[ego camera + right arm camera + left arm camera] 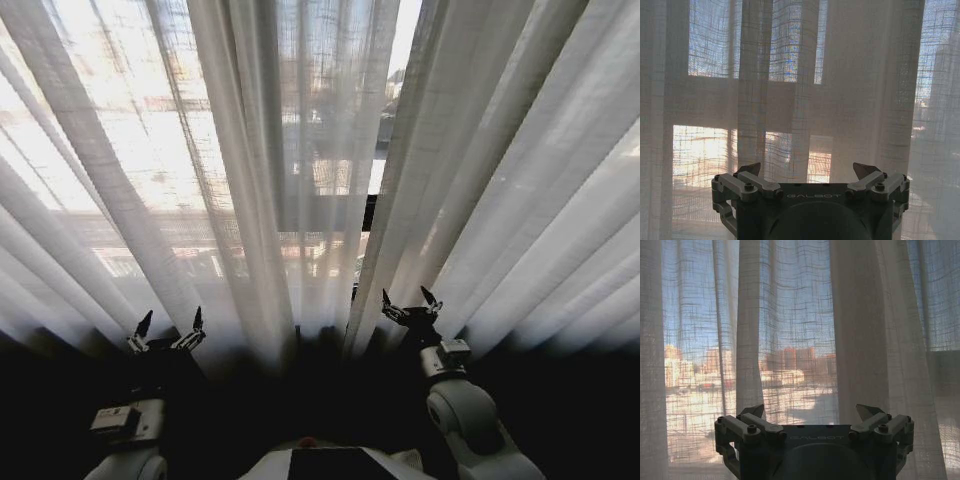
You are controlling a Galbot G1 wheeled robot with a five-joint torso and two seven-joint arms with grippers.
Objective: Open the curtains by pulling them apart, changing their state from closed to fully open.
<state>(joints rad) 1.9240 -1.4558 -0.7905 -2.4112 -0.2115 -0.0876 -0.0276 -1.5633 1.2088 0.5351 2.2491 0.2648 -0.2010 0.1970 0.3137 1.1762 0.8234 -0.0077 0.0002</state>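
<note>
Head view: the curtains (pixel 300 180) fill the frame from top to lower third, pleats running vertically and fanning outward toward the top corners. They are drawn nearly together, with a narrow dark slit just right of centre where 2 panels meet. The left gripper (pixel 168 334) sits at lower left, jaws spread wide, tips pointing up at the fabric. The right gripper (pixel 411 303) sits at lower right of centre, also wide and holding nothing, and it is the nearer of the 2 to the slit, whose edge hangs just to its left. Whether either tip touches cloth is hard to tell here.

Left wrist view: the left gripper (pixel 812 416) spans the bottom of the frame, open, with sheer fabric straight ahead. A thicker fold (pixel 855 325) hangs right of centre, above its right-hand finger; city buildings show through the weave.

Right wrist view: the right gripper (pixel 810 172) is likewise open at the bottom edge. Dense pleats (pixel 865 80) stand ahead on the right side. Open room for pulling lies outward on both sides, judging by the gathered slack.
</note>
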